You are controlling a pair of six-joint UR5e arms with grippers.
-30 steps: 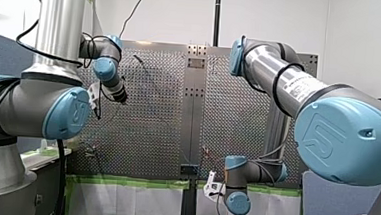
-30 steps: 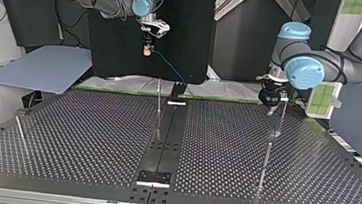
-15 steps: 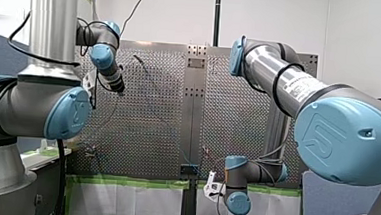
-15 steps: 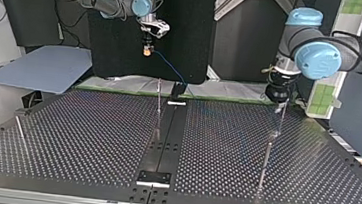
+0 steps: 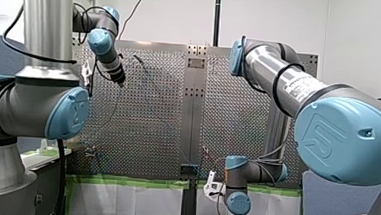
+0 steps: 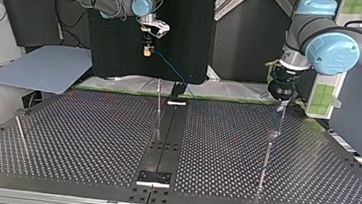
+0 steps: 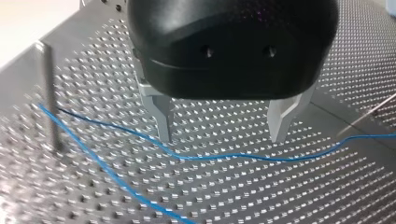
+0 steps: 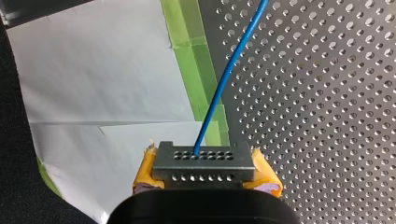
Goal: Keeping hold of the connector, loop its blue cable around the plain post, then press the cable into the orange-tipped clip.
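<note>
My right gripper point(image 8: 205, 181) is shut on the grey connector point(image 8: 204, 161), which sits between its yellow pads point(image 8: 266, 179). The blue cable point(image 8: 231, 70) runs from the connector out over the perforated plate. In the top view that gripper point(image 6: 147, 50) hangs high at the back left, and the cable point(image 6: 172, 71) slopes down to the plate's centre rail. My left gripper point(image 7: 222, 137) is open above the plate, its metal fingers point(image 7: 161, 114) empty. The cable point(image 7: 224, 157) lies on the plate below them. A plain post point(image 7: 49, 93) stands off to one side of the fingers.
Thin posts stand on the plate in the top view: one by the centre rail point(image 6: 158, 105), one under my left gripper point(image 6: 281, 119), one nearer the front point(image 6: 265, 158), and one at the far left point(image 6: 19, 129). Green tape and white sheeting point(image 8: 116, 88) edge the plate.
My left arm has lifted its open gripper up and away from the plate, toward the top view's right. My right arm and the connector have not moved.
</note>
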